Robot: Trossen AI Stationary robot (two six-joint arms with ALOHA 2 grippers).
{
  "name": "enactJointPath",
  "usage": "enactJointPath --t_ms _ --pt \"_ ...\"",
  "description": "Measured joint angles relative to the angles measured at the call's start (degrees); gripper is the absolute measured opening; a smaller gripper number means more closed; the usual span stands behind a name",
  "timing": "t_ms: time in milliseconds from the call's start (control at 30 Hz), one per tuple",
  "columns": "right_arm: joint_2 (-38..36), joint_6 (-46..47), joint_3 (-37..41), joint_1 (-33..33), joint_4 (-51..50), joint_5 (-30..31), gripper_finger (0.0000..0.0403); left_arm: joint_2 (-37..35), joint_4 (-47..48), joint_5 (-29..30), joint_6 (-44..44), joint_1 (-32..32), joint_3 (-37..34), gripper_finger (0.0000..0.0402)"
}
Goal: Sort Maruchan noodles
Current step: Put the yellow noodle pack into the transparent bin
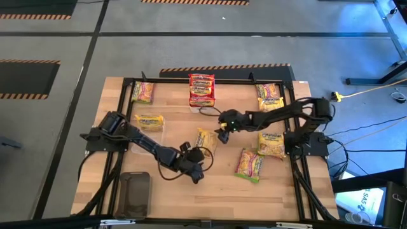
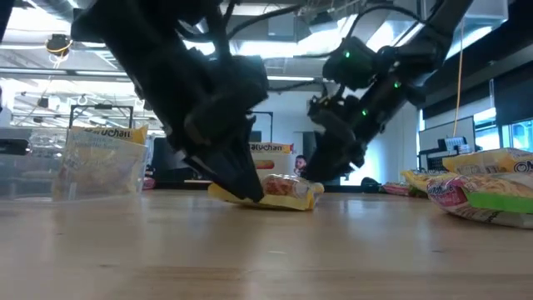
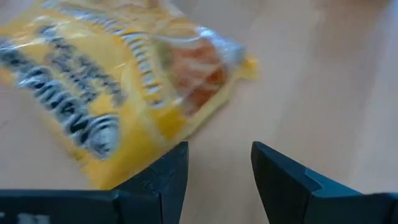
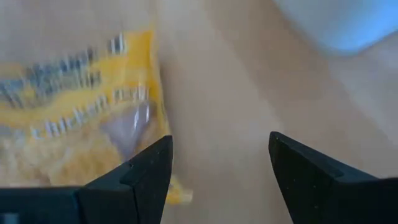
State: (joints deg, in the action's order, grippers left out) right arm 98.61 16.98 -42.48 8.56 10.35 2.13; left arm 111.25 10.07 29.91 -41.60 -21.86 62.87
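Note:
A yellow Maruchan noodle packet [image 1: 206, 138] lies flat near the middle of the table; the low view shows it too [image 2: 283, 192]. My left gripper [image 1: 201, 154] slants down at its near end, open, with bare wood between the fingers [image 3: 219, 149] and the packet [image 3: 112, 81] beside one finger. My right gripper [image 1: 222, 132] slants down just to the packet's right, also open [image 4: 221, 140]. Its fingers frame bare table, with the packet [image 4: 81, 118] off to one side. My left gripper has one fingertip [image 2: 247, 190] at the yellow packet's near end [image 3: 134, 168], coming at a slant from the table's near left. Whether it touches the packet, I cannot tell. The packet lies flat on the wood.
Other packets lie around: far left [image 1: 143, 92], a red stack at the far middle [image 1: 201, 89], far right [image 1: 269, 95], left [image 1: 149, 122], right [image 1: 271, 145], and a green-and-pink one [image 1: 250, 164]. A dark tray [image 1: 134, 193] sits at the near left. A clear bin [image 2: 100, 162] shows in the low view.

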Motion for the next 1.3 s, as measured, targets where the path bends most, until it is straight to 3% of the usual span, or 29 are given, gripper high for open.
enactJointPath --t_ms 467,633,733,867,1033,1133,1300 --pt "-0.48 2.73 -0.13 -9.19 -7.31 -8.93 0.0241 0.02 9.05 3.78 -3.03 3.43 -0.02 0.0169" --pt "-6.60 4.54 -0.47 -11.59 -16.25 -14.16 0.0241 -0.07 10.23 2.53 -2.57 4.49 0.05 0.0169" --pt "-13.22 7.70 -1.01 -11.06 -21.36 -12.36 0.0241 -0.93 11.33 1.15 -1.48 3.92 0.03 0.0169" --pt "-20.46 8.90 -0.81 -11.69 -27.76 -5.16 0.0241 -2.31 12.74 0.35 -0.65 2.68 -0.03 0.0169" --pt "-22.41 10.02 -0.81 -12.36 -25.70 -1.99 0.0245 -3.17 11.66 0.95 1.47 2.18 -0.07 0.0169" --pt "-21.56 11.02 -0.81 -12.36 -23.74 -3.04 0.0272 -3.15 11.25 0.81 1.54 2.18 -0.02 0.0169" --pt "-20.75 13.86 -0.91 -12.36 -24.21 -4.27 0.0371 -3.11 11.01 0.06 2.12 2.18 -0.02 0.0169"
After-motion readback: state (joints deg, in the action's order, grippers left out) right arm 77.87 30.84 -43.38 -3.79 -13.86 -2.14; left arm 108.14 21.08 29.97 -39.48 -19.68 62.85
